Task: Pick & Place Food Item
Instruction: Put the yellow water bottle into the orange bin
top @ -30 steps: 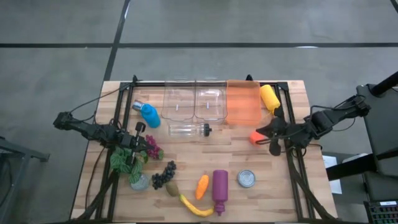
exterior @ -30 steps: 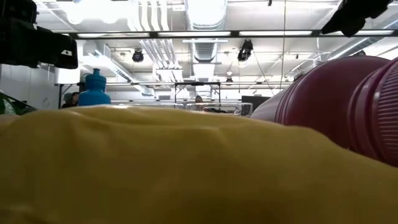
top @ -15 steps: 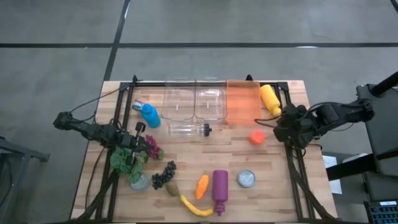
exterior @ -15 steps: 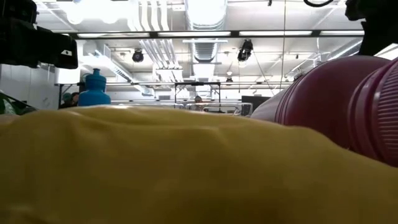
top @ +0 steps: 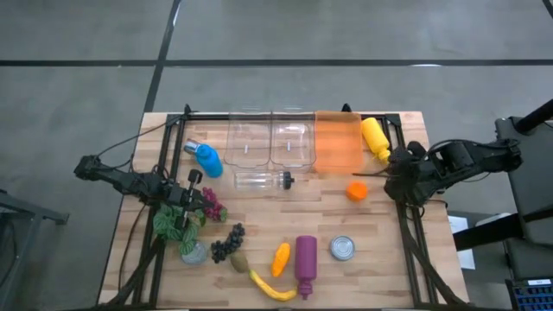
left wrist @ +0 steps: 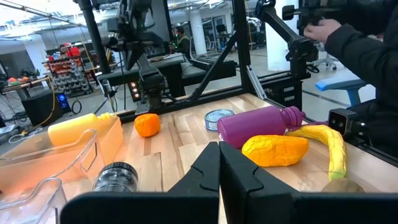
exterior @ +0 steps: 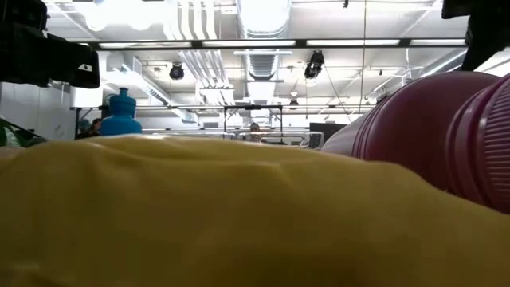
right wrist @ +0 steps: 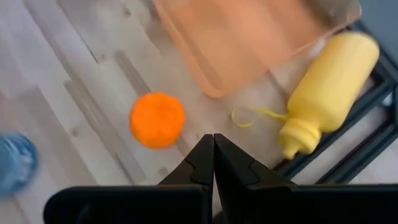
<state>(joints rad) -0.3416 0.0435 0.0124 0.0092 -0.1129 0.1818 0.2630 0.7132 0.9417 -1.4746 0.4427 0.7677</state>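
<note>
A round orange fruit [top: 357,191] [right wrist: 157,119] rests on the wood just in front of the orange tray [top: 337,142] [right wrist: 249,37]. My right gripper [top: 390,177] [right wrist: 213,155] is shut and hangs to the fruit's right, near the table's right edge, touching nothing. A yellow squeeze bottle [top: 374,136] [right wrist: 326,93] lies beside the tray. My left gripper [top: 197,197] [left wrist: 219,162] is shut and waits at the left side, over purple grapes and greens. In the left wrist view the fruit [left wrist: 147,124] shows far off.
Two clear containers [top: 268,142], a clear bottle [top: 259,180] and a blue bottle [top: 206,157] lie at the far middle. Near the front are a purple bottle [top: 305,257], a can [top: 343,249], an orange-yellow fruit [top: 281,257] and a banana [top: 272,288]. A person's sleeve [left wrist: 360,50] shows beyond the table.
My right gripper, which stood shut right beside the orange fruit, has drawn back toward the table's right edge. The fruit stays on the wood in front of the tray.
</note>
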